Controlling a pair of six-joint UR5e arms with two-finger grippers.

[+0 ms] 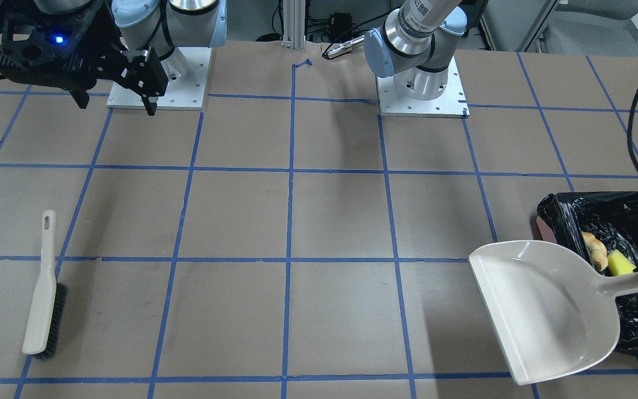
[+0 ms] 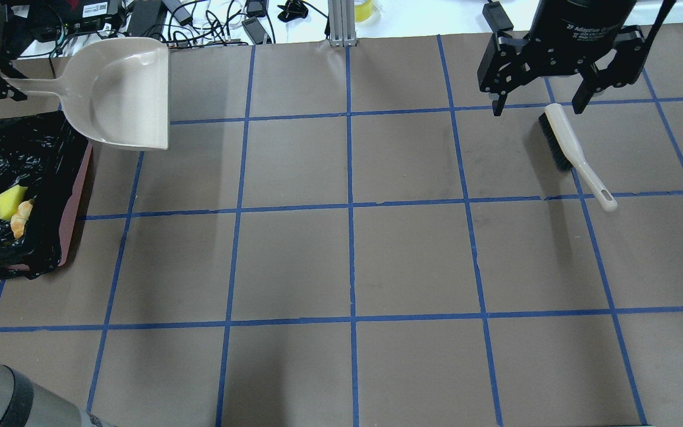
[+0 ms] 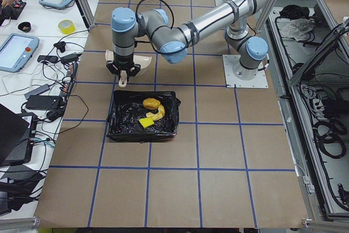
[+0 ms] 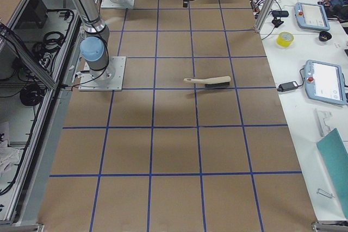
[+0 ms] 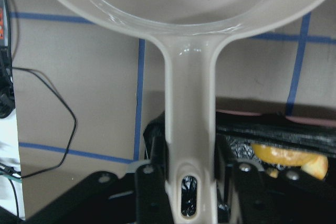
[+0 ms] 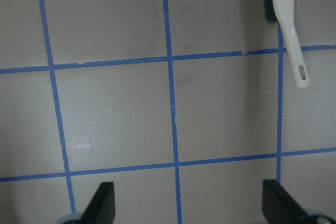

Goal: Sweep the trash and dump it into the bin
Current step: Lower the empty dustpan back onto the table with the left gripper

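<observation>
- The left gripper (image 5: 186,182) is squeezed tight on the end of the handle of the dustpan (image 1: 540,310).
- The dustpan looks empty inside. Its shadow makes it seem lifted off the table (image 1: 330,221), but I cannot be sure.
- The handle is the long way of the dustpan. It runs from the gripper by the bin (image 2: 77,190) out to the scoop, whose wide mouth faces the middle of the table.
- The bin sits just beside and under the left gripper, a bit closer to the robot.
- All 3 bits of trash lie in the bin's black bag: the golden-brown lump (image 3: 151,103), the pale crescent (image 3: 159,114) and the yellow wedge (image 3: 146,122).
- So the dumping looks done. I think the next job is to put the dustpan down, away from the bin, toward its mouth side.
- The left arm is right at the bin. The right arm is well apart from it.
- The right gripper (image 6: 190,205) has its fingers wide apart and holds nothing. It hangs over bare table to the side of the brush (image 2: 573,151), which lies flat on the table.
</observation>
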